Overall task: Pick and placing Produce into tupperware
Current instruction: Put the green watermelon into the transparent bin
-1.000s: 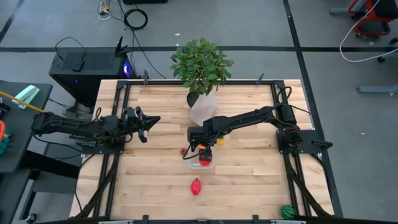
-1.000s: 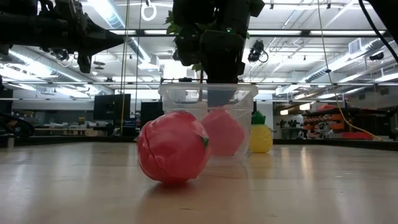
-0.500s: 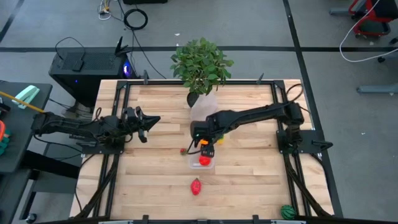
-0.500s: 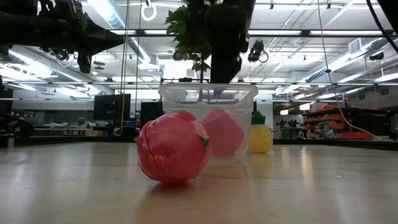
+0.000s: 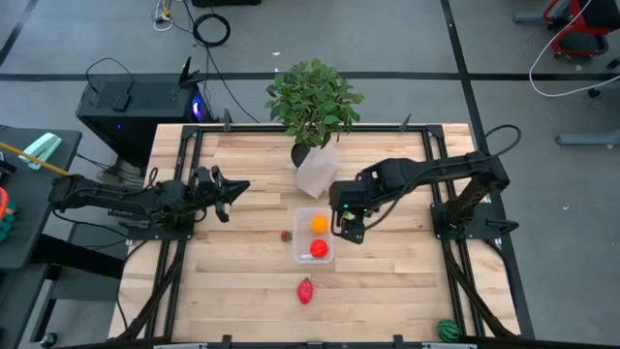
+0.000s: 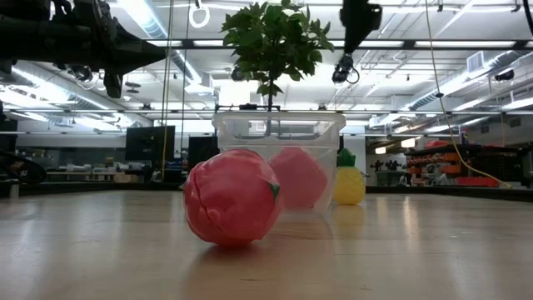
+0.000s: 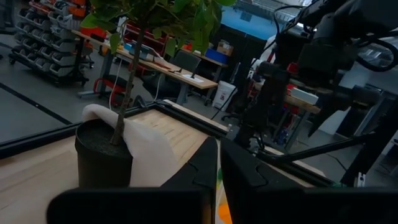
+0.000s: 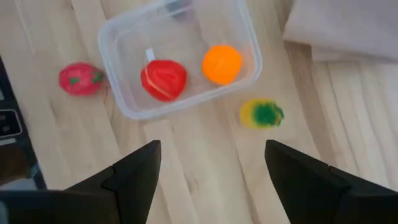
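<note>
The wooden table (image 5: 242, 291) carries a leafy potted plant (image 5: 312, 102) at its far edge, its pot wrapped in pale paper. Just in front of the plant sits the tupperware (image 5: 314, 235), a clear rectangular tub near the table's middle, its long axis running from the plant side toward the near edge. Inside it lie an orange piece (image 5: 319, 222) at the end toward the plant and a red piece (image 5: 318, 248) at the near end, apart from each other.

The right arm reaches in from the right edge, its elbow raised and bent, and ends at the right gripper (image 5: 351, 229), which hangs above the boards just right of the tub; its fingers (image 8: 134, 169) are spread wide with nothing between them. The left arm lies stretched along the left side, well apart from the tub; the left gripper (image 5: 232, 189) points toward the table's middle with its fingers nearly together and holding nothing.

Outside the tub, a pinkish-red fruit (image 5: 306, 290) lies toward the near edge, a yellow pineapple-like piece (image 8: 262, 114) rests just beside the tub's right wall, a tiny red piece (image 5: 286, 234) lies just left of the tub, and a striped green one (image 5: 447, 330) sits at the near right corner.
</note>
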Controlling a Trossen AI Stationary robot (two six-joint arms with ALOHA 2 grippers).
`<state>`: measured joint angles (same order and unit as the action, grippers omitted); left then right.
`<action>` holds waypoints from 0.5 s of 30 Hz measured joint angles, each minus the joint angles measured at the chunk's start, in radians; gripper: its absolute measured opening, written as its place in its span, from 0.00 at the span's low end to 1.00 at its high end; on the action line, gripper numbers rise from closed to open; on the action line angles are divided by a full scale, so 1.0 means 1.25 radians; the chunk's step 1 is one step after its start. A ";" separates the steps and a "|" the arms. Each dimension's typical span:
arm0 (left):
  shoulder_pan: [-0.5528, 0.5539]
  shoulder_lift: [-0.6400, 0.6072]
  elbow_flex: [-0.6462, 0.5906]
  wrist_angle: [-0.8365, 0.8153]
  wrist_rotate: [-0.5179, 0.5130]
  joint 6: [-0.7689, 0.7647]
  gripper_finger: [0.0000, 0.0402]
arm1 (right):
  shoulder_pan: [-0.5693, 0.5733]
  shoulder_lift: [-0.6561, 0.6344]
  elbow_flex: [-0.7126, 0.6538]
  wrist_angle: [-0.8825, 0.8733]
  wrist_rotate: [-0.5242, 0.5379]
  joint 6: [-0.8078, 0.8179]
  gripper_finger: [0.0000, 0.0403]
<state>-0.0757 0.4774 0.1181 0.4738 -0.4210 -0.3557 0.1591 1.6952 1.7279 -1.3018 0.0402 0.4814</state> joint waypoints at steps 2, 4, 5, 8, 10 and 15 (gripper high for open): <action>0.000 0.000 0.000 0.000 0.000 0.000 0.07 | 0.008 -0.005 0.000 -0.012 -0.001 0.018 0.72; 0.000 0.000 0.000 0.000 0.000 0.000 0.07 | 0.018 -0.004 0.000 -0.024 -0.005 0.030 0.72; 0.000 0.000 0.000 0.000 0.000 0.000 0.07 | 0.024 -0.003 -0.002 -0.035 -0.013 0.034 0.72; 0.000 0.000 0.000 0.000 0.000 0.000 0.06 | 0.052 -0.001 -0.021 -0.034 -0.061 0.060 0.72; 0.000 0.000 0.000 0.000 0.000 0.000 0.05 | 0.078 -0.001 -0.036 -0.040 -0.096 0.082 0.72; 0.000 0.000 0.000 0.000 0.000 -0.001 0.03 | 0.158 -0.001 -0.049 -0.089 -0.151 0.150 0.72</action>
<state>-0.0759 0.4774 0.1181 0.4738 -0.4210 -0.3565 0.3572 1.6943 1.6662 -1.4127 -0.1491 0.6687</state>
